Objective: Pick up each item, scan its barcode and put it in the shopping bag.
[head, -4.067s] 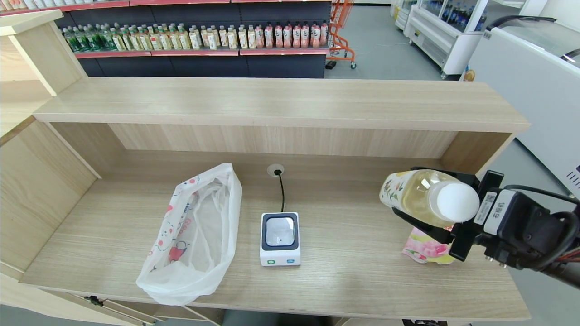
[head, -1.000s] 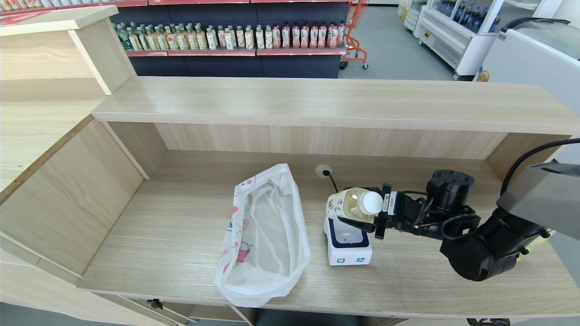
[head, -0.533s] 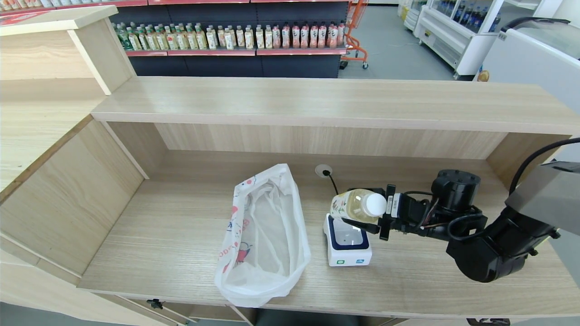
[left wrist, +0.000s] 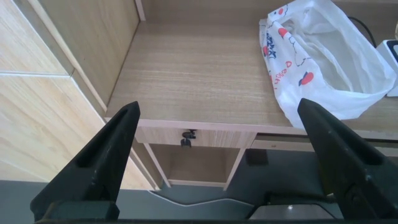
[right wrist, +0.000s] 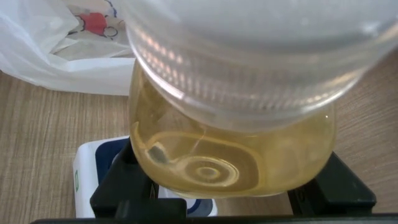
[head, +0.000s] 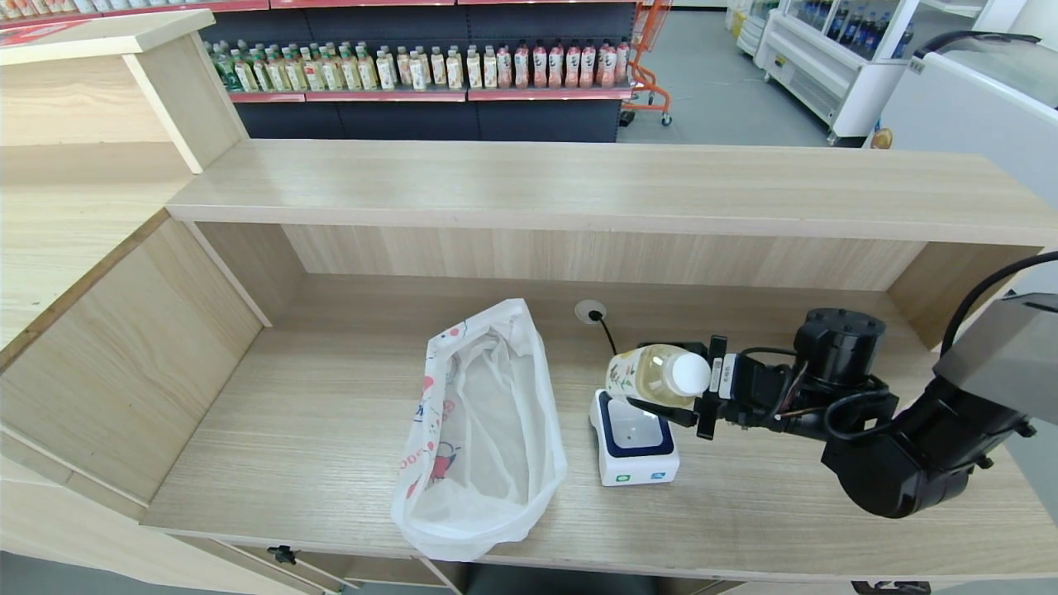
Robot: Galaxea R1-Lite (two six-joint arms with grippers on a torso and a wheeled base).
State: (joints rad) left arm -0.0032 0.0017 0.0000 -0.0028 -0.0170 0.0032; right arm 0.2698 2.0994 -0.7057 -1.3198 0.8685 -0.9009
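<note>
Tea bottle, pale yellow liquid, white cap, flowered label. It lies on its side in the air over the far part of the barcode scanner, cap toward the right wrist, base toward the shopping bag. Right gripper has it: jaws clamped across the bottle's body just behind the cap, one jaw on the far side, one on the near side. In the right wrist view the bottle sits between the two black jaws, with the scanner underneath and the bag beyond. Cannot tell whether the bottle touches the scanner.

Scanner is white with a dark window facing up, right of centre on the tabletop. Its black cable runs back to a round port at the rear. The bag is white plastic with a red cartoon print. It lies just left of the scanner with its mouth open and reaches the tabletop's near edge.

Left gripper hangs off the near edge of the tabletop, above its level, jaws spread wide with nothing in them. The bag is seen past it.
</note>
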